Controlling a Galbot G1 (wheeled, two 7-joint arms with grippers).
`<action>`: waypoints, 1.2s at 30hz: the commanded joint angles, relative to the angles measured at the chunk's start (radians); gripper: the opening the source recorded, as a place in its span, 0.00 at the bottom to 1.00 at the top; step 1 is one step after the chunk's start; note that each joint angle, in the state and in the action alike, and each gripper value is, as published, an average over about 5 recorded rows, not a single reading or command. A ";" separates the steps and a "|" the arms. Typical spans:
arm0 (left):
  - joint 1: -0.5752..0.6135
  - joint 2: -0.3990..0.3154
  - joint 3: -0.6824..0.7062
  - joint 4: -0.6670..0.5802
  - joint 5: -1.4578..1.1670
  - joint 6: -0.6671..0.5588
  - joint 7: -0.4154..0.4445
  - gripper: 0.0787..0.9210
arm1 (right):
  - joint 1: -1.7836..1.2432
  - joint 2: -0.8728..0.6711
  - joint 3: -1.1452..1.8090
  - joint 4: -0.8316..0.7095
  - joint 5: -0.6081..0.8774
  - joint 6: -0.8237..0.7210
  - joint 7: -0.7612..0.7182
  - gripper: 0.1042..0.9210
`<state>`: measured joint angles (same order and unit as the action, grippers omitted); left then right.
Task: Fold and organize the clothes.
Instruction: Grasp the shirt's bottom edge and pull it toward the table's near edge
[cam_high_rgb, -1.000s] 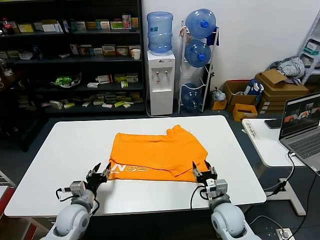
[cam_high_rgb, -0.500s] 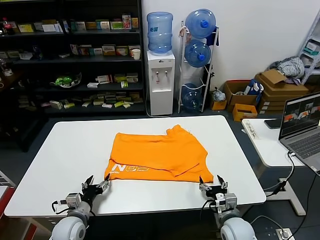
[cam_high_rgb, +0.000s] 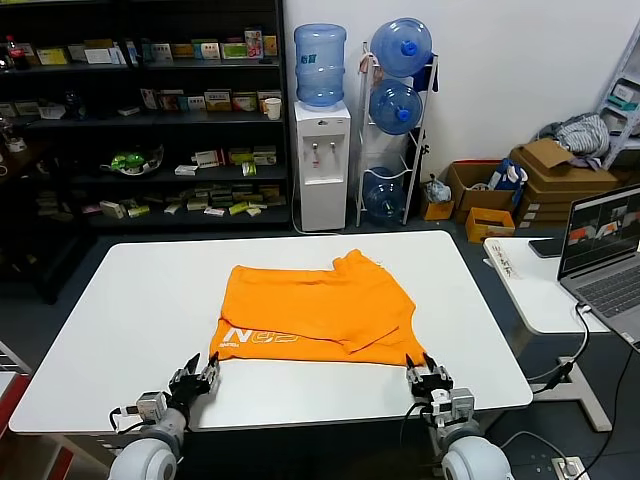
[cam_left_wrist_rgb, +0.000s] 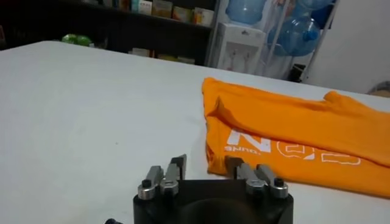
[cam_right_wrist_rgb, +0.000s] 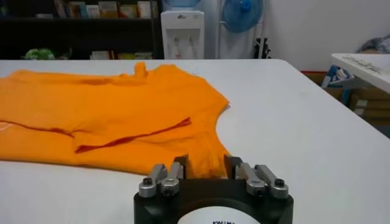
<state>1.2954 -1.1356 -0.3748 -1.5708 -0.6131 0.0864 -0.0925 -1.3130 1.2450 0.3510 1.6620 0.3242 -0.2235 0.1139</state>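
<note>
The orange T-shirt (cam_high_rgb: 315, 310) lies folded flat in the middle of the white table (cam_high_rgb: 130, 300), with white lettering (cam_high_rgb: 258, 338) along its near left edge. My left gripper (cam_high_rgb: 197, 376) is open and empty, low over the table's front edge, at the shirt's near left corner. My right gripper (cam_high_rgb: 426, 374) is open and empty around the near right corner. In the left wrist view the shirt (cam_left_wrist_rgb: 292, 131) lies ahead of the open left gripper (cam_left_wrist_rgb: 206, 163). In the right wrist view the shirt's corner (cam_right_wrist_rgb: 204, 155) shows between the open fingers of the right gripper (cam_right_wrist_rgb: 206, 161).
A side table (cam_high_rgb: 530, 290) with a laptop (cam_high_rgb: 605, 250) stands to the right. Shelves (cam_high_rgb: 140, 120), a water dispenser (cam_high_rgb: 323, 160), a bottle rack (cam_high_rgb: 398, 110) and cardboard boxes (cam_high_rgb: 545, 180) stand behind the table. Bare tabletop surrounds the shirt.
Both grippers have come down at the shirt's near corners, open and empty. The shirt has not moved.
</note>
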 joint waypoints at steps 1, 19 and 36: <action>0.002 -0.005 0.007 0.006 -0.001 -0.003 0.006 0.41 | -0.014 0.002 0.002 0.005 -0.007 0.008 -0.003 0.24; 0.325 0.077 -0.066 -0.306 -0.112 0.001 -0.070 0.02 | -0.348 -0.150 0.053 0.264 0.090 0.013 0.082 0.03; 0.408 0.079 -0.140 -0.461 -0.088 0.038 -0.072 0.15 | -0.066 -0.241 0.077 0.301 0.232 -0.078 0.123 0.29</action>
<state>1.6813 -1.0834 -0.4674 -1.9366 -0.6908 0.1055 -0.1674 -1.5855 1.0774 0.4165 1.9401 0.4513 -0.2624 0.2191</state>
